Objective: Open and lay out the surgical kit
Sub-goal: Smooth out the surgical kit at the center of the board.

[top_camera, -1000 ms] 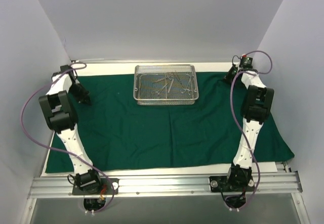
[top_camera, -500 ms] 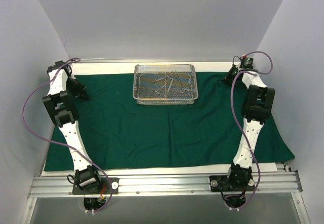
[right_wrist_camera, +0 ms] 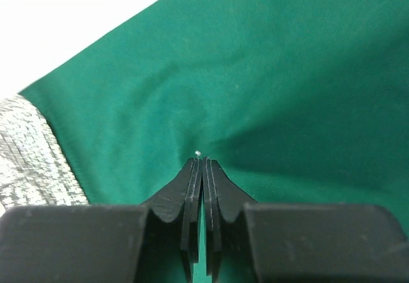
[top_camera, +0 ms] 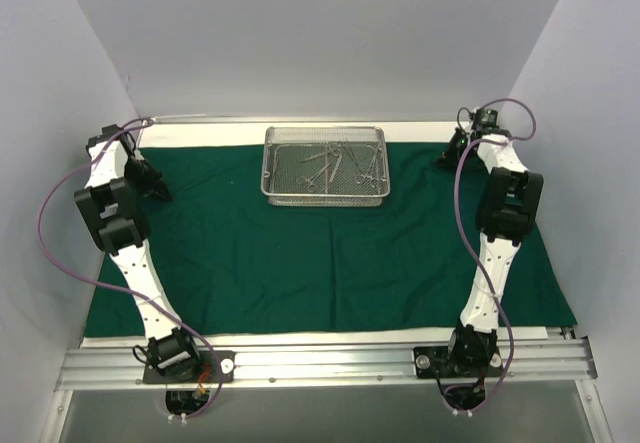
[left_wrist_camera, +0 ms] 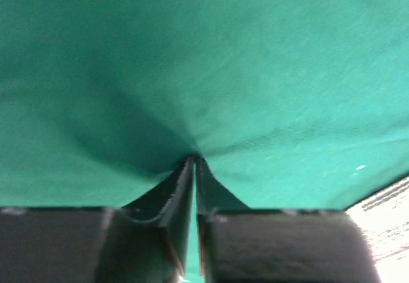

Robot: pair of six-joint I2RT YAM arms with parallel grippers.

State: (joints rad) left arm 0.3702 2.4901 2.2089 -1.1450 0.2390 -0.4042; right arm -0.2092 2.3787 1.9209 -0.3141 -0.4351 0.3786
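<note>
At opposite far edges: left gripper (left_wrist_camera: 193,158), right gripper (right_wrist_camera: 202,160), each pinched onto dark green cloth wrap (top_camera: 300,263); risk: uneven tugging could slide rectangular silver wire-mesh tray (top_camera: 325,194).

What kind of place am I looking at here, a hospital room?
Most likely a robotics test booth, not a hospital: plain white walls box it in, two robot arms are bolted to a metal rail, and a green cloth carries a wire-mesh tray of steel instruments.
</note>
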